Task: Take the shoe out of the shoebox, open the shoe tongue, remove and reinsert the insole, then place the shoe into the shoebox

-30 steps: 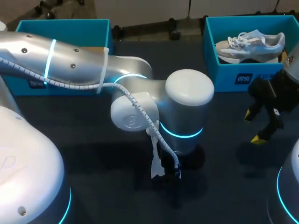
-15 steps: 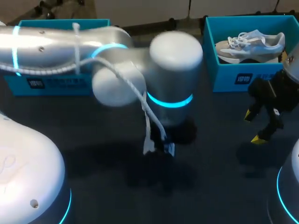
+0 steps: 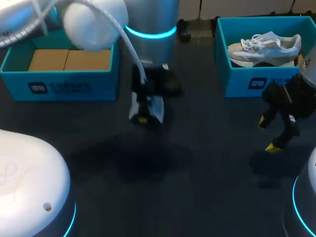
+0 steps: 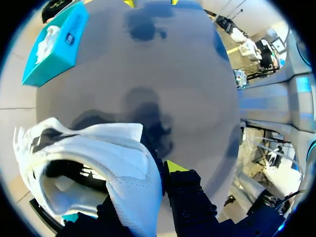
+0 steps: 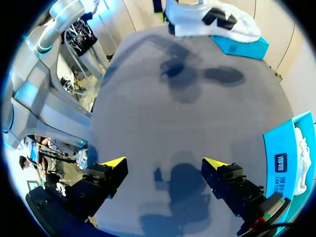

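**Head view: shoe out of its box, insole work done**

The left gripper (image 3: 144, 109) pinches the white shoe (image 3: 147, 105) and holds it above the dark table (image 3: 207, 173), just beside the left shoebox (image 3: 64, 86), which shows only brown card inside. The right gripper (image 3: 273, 133) hangs spread and empty near the right shoebox (image 3: 256, 81), where a second sneaker (image 3: 264, 47) lies. Taking out, tongue and insole look done; only the return remains.
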### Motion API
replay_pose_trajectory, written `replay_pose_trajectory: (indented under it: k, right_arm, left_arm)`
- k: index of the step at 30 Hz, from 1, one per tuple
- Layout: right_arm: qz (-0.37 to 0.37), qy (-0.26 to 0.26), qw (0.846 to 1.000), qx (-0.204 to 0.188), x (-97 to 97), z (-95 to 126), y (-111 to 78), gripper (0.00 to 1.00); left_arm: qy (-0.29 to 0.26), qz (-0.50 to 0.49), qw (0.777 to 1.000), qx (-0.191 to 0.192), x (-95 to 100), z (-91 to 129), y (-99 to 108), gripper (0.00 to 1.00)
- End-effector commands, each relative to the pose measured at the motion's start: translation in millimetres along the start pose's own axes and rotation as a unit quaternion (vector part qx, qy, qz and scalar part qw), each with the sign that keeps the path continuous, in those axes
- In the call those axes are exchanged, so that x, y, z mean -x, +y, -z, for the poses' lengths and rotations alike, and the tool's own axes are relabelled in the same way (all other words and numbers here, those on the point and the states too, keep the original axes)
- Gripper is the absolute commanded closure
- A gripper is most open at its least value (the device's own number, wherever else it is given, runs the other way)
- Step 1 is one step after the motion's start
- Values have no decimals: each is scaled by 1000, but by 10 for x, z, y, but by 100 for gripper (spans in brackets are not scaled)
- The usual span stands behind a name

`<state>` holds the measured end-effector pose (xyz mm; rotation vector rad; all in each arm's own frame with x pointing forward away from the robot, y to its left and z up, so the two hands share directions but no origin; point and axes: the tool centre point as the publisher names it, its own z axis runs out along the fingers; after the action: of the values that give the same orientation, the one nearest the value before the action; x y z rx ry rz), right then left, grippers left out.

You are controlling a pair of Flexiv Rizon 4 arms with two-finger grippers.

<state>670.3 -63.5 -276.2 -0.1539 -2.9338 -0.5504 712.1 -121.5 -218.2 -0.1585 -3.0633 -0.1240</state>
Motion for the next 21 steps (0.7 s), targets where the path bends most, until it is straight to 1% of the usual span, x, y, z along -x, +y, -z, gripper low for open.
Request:
replay_pose_trajectory:
  k: [1,4,6,7,8,21]
  right_arm:
    - [0,0,1000,-1,0,-6,0,0]
    - [0,0,1000,-1,0,-6,0,0]
    - [0,0,1000,-1,0,-6,0,0]
    - [0,0,1000,-1,0,-6,0,0]
    - [0,0,1000,-1,0,-6,0,0]
    - [0,0,1000,-1,0,-6,0,0]
  left_arm:
    - [-1,-12,1000,-5,47,371,513,100]
    - [13,-31,999,-2,165,439,684,100]
    - [15,-41,999,9,266,492,799,100]
    - [13,-42,999,19,303,511,850,100]
    - [9,-34,999,40,364,530,921,100]
    - [9,-34,999,40,364,530,921,100]
